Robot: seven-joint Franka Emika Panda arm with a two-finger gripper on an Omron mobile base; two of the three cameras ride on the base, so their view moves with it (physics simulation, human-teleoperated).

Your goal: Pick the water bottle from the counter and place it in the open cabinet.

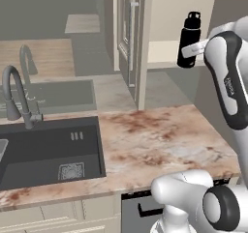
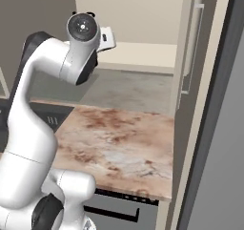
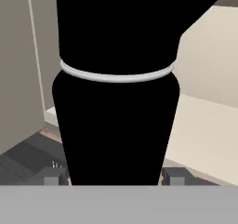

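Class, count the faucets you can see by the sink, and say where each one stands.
1. A dark grey faucet arches over the black sink at its back left edge; the paler shape behind it is its reflection in the back wall. Others may be out of frame.

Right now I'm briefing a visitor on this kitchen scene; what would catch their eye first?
First the black water bottle, held upright in the gripper at the front edge of the open cabinet shelf, well above the counter. In the hand view it looms between the fingers, with a pale ring around its neck. Next, the dark sink with its curved faucet at the counter's left.
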